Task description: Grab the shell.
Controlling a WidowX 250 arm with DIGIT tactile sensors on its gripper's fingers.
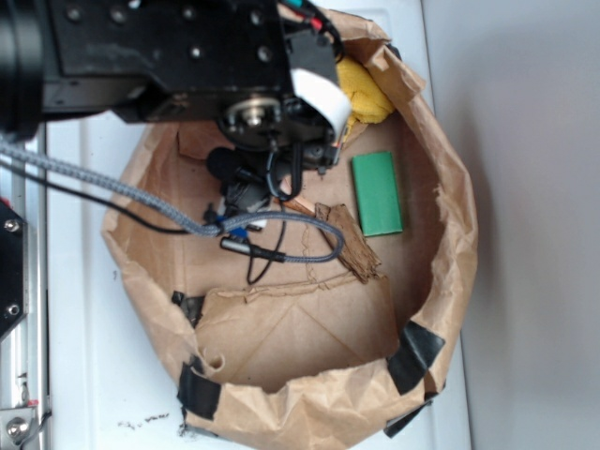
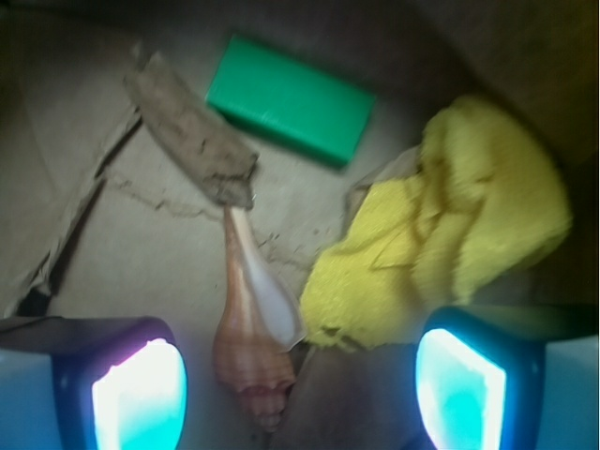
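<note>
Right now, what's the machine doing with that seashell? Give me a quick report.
Gripper open, fingers either side of the shell. Shell not yet held. Yellow cloth close on one side, bark piece at the shell's tail.

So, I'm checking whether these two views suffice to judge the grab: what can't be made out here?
- Shell: mostly hidden in the exterior view by the arm; its wide end is blurred in the wrist view.
- Claw: only the two pads show in the wrist view, cut by the bottom edge.
- Yellow cloth: mostly covered by the arm in the exterior view.
- Bark piece: whether it touches the shell's tail is unclear.
</note>
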